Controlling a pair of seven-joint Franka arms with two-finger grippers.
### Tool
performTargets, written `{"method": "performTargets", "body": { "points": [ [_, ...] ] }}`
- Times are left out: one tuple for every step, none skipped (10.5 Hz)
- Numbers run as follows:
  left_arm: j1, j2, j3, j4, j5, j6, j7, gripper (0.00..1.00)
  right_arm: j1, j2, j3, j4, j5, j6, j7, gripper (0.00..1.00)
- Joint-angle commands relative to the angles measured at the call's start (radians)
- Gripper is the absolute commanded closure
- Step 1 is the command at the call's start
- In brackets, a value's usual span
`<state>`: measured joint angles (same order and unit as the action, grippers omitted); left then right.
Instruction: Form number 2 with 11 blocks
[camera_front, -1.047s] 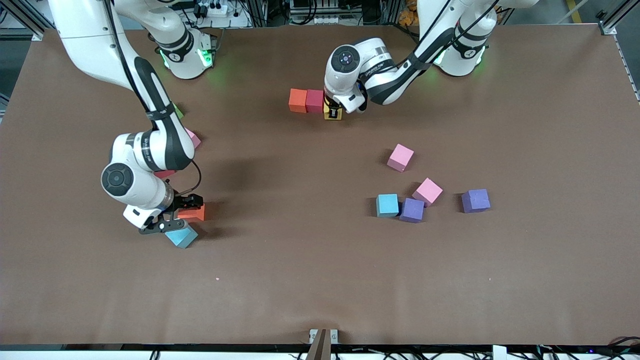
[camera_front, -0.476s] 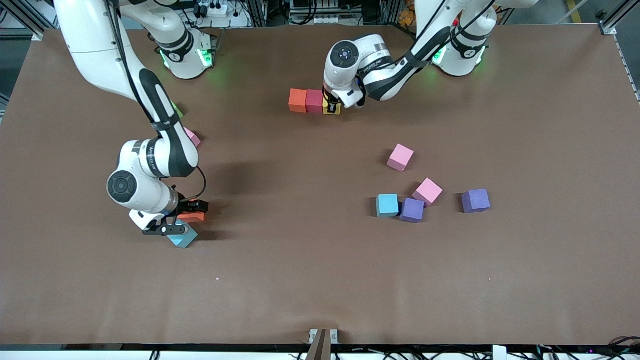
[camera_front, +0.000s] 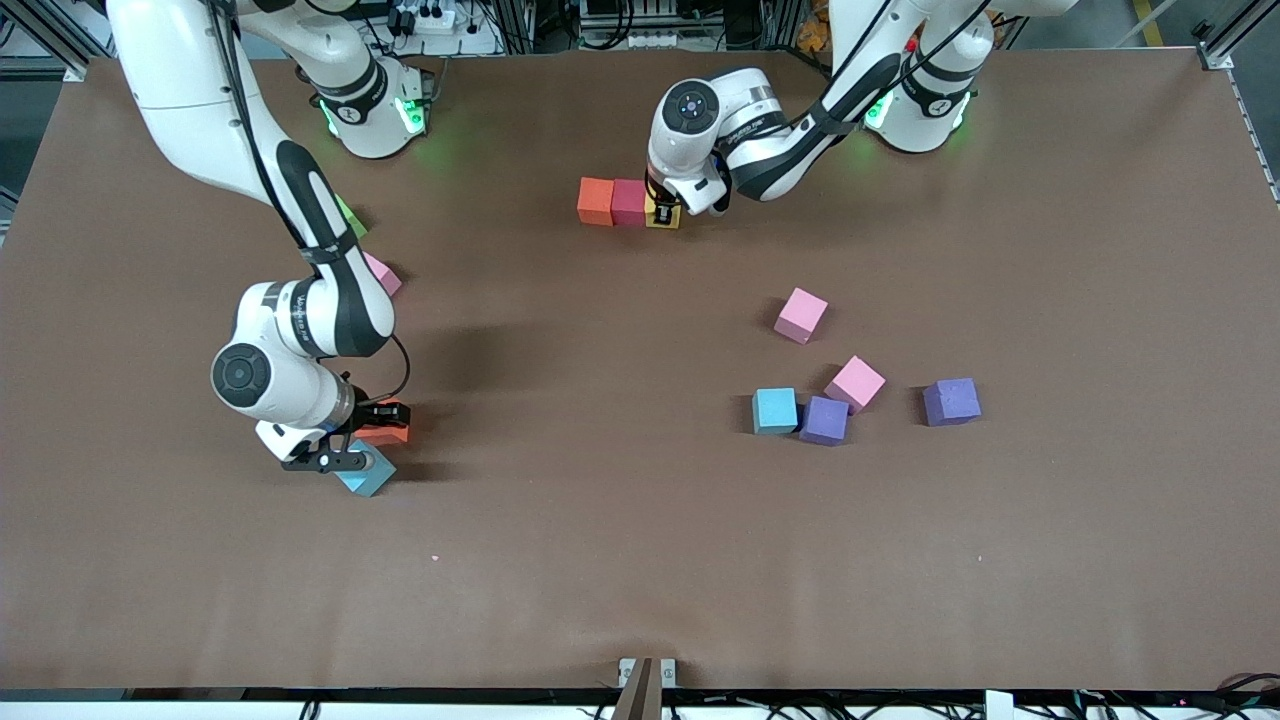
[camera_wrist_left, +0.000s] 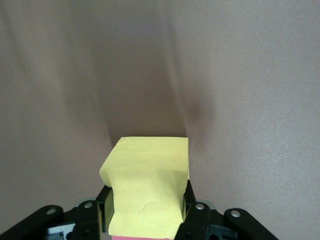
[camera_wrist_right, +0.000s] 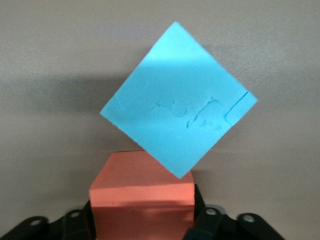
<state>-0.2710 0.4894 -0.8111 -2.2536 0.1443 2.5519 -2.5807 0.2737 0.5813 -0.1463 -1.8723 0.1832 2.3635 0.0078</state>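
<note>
A row lies near the robots' bases: an orange cube (camera_front: 596, 200), a red cube (camera_front: 628, 202) and a yellow cube (camera_front: 664, 216). My left gripper (camera_front: 664, 212) is shut on the yellow cube (camera_wrist_left: 147, 190), which sits low at the table against the red one; a red sliver (camera_wrist_left: 142, 237) shows under it. My right gripper (camera_front: 372, 432) is closing on another orange cube (camera_front: 388, 433) on the table toward the right arm's end. In the right wrist view this orange cube (camera_wrist_right: 142, 195) fills the gap between the fingers. A blue cube (camera_wrist_right: 177, 100) touches its corner, also seen from the front (camera_front: 366, 472).
Loose cubes lie toward the left arm's end: two pink (camera_front: 801, 315) (camera_front: 855, 383), a blue one (camera_front: 775, 410), two purple (camera_front: 824, 420) (camera_front: 951, 401). A pink cube (camera_front: 384, 275) and a green cube (camera_front: 350, 218) peek out beside the right arm.
My left gripper has kept the yellow cube against the red cube. My right gripper has come down over the orange cube beside the blue one.
</note>
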Motion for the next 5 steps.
{"method": "performTargets", "body": {
  "points": [
    [0.013, 0.006, -0.013, -0.012, 0.017, 0.019, -0.024, 0.72, -0.007, -0.021, 0.013, 0.018, 0.018, -0.071, -0.008, 0.70],
    [0.019, 0.000, -0.014, -0.011, 0.017, 0.011, -0.019, 0.13, -0.005, -0.047, 0.013, 0.018, 0.018, -0.099, -0.009, 0.70],
    [0.019, -0.014, -0.026, -0.011, 0.017, 0.008, -0.018, 0.00, -0.004, -0.070, 0.014, 0.021, 0.018, -0.140, -0.011, 0.70],
    [0.027, -0.031, -0.039, -0.006, 0.017, -0.013, -0.019, 0.00, 0.018, -0.095, 0.016, 0.022, 0.018, -0.183, -0.008, 0.70],
    [0.030, -0.046, -0.042, 0.002, 0.015, -0.051, -0.021, 0.00, 0.050, -0.116, 0.016, 0.022, 0.018, -0.210, 0.023, 0.70]
  ]
}}
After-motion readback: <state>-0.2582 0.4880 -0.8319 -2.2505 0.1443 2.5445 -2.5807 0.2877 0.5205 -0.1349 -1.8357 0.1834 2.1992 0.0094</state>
